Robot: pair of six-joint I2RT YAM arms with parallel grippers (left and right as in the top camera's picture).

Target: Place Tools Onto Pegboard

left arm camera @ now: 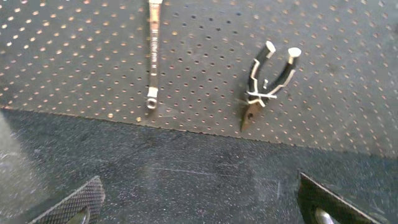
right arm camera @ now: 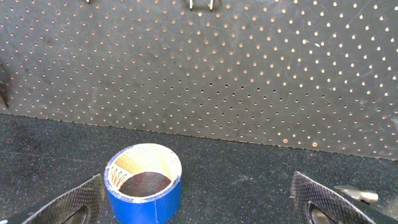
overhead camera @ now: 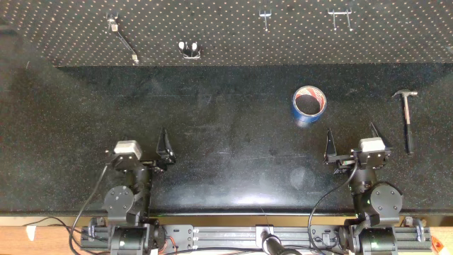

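A blue tape roll (overhead camera: 309, 105) (right arm camera: 143, 184) lies flat on the black table, right of centre. A hammer (overhead camera: 406, 119) lies at the far right, head toward the pegboard; its head (right arm camera: 357, 195) peeks past my right finger. On the pegboard (overhead camera: 233, 28) hang a long wrench (overhead camera: 124, 39) (left arm camera: 152, 53) and a pair of pliers (overhead camera: 190, 49) (left arm camera: 268, 78). My left gripper (overhead camera: 145, 145) (left arm camera: 199, 208) stands open near the front left, facing those hung tools. Open too is my right gripper (overhead camera: 352, 140) (right arm camera: 199, 208), a little in front of the tape roll with nothing between its fingers.
Two bare metal hooks (overhead camera: 265, 15) (overhead camera: 340, 15) stick out of the pegboard's right half; one hook (right arm camera: 203, 5) shows above the tape. The table's wooden front edge (overhead camera: 212, 221) runs along the arm bases.
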